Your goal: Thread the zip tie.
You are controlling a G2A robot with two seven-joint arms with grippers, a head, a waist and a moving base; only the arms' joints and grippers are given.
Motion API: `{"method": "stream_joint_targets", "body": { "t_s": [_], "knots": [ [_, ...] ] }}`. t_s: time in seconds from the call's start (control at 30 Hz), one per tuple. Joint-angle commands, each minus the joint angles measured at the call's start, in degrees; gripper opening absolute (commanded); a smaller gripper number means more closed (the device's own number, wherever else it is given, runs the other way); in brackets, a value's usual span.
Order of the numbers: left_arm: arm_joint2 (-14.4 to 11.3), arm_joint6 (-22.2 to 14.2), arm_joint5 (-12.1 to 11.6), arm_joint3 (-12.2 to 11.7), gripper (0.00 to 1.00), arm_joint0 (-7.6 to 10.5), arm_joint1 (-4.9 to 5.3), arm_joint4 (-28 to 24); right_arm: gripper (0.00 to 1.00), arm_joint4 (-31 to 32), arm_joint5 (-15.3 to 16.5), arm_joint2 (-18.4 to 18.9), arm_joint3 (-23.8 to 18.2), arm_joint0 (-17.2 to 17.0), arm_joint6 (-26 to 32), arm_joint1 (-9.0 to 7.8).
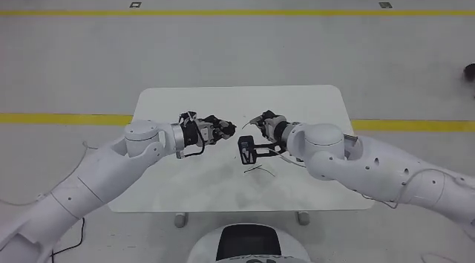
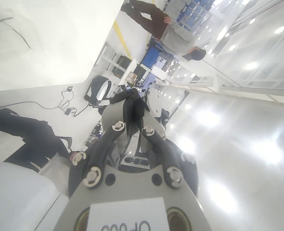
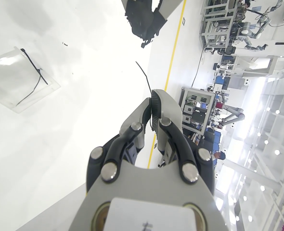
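Both arms meet over the middle of the white table point(image 1: 312, 107). My right gripper point(image 3: 151, 100) is shut on a black zip tie point(image 3: 144, 78). The tie's thin tail sticks out past the fingertips and points at the other gripper. My left gripper point(image 3: 144, 33) faces it a short way off, shut, with a small black piece point(image 3: 143, 44) poking out of its dark pads; it looks like the tie's head. A gap separates the tail tip from that piece. In the top view the left gripper point(image 1: 227, 126) and right gripper point(image 1: 260, 120) are nearly tip to tip.
A clear plastic bag point(image 3: 19, 80) with spare black zip ties lies on the table beside the right arm. Loose ties point(image 1: 260, 168) lie near the table's front. A yellow floor line point(image 1: 237, 13) runs behind the table.
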State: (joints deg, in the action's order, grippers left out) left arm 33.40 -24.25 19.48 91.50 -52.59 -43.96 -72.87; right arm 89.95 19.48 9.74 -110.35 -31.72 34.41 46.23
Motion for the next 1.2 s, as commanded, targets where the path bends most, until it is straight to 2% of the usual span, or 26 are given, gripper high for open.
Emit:
{"method": "stream_joint_targets", "body": {
  "t_s": [0.0,0.23,0.47,1.17],
  "knots": [
    [-1.07,-0.22,0.00,-0.18,0.00,0.65,0.20,-0.48,0.00,0.00,0.00,0.00,0.05,0.00,-0.05,0.06],
    [-4.32,-1.03,0.00,-0.96,0.00,3.04,0.67,-2.82,0.00,0.00,0.00,0.00,0.10,-0.06,-0.34,0.22],
    [-6.21,-1.05,0.00,-1.15,0.00,4.95,0.96,-4.21,0.00,0.00,0.00,0.00,0.01,-0.17,-0.49,0.31],
    [-8.40,-3.00,0.00,-1.33,0.00,6.97,1.24,-5.57,0.00,0.00,0.00,0.00,0.21,-0.16,-0.06,0.65]
  ]
}}
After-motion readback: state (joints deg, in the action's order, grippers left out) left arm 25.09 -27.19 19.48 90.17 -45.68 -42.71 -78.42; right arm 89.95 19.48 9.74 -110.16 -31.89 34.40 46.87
